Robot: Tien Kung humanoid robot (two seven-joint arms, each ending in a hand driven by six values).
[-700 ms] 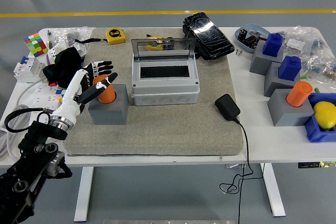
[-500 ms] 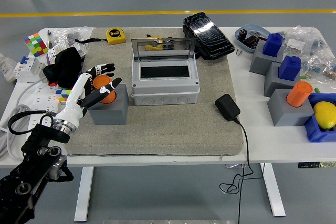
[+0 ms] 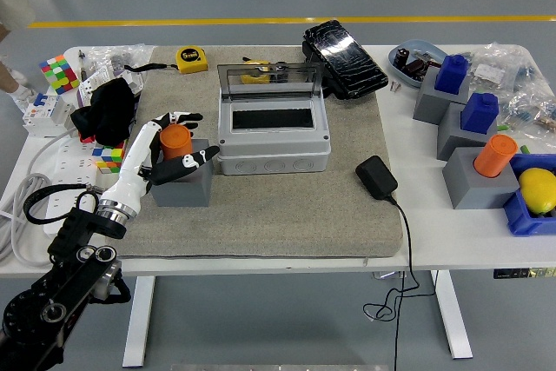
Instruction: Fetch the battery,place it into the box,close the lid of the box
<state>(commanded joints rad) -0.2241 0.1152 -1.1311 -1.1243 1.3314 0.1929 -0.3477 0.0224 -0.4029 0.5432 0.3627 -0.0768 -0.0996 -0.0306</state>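
Two orange cylindrical batteries stand on the tabletop, each seated upright in its own grey block: the near battery in the left grey block on the grey felt mat, the second orange battery in a grey block at the right. Two blue blocks sit on grey stands beside it. One grey box lies mid-mat with its clear lid raised upright at the back, its inside showing a dark slot. There is one yellow tape measure, one black charger with its cable running off the front edge, one black wrapped pack, two colour cubes and one lemon in a blue bin.

Compared with 0.7 s ago, the left hand has moved right and forward: its fingers now wrap loosely around the near battery, thumb on the front side and fingertips behind, where before they were spread wider around it. The battery itself has not left its block. The forearm has swung in closer over the mat's left edge. A person's leg now shows at the top left corner.

The tape measure carries a label that reads "5m".
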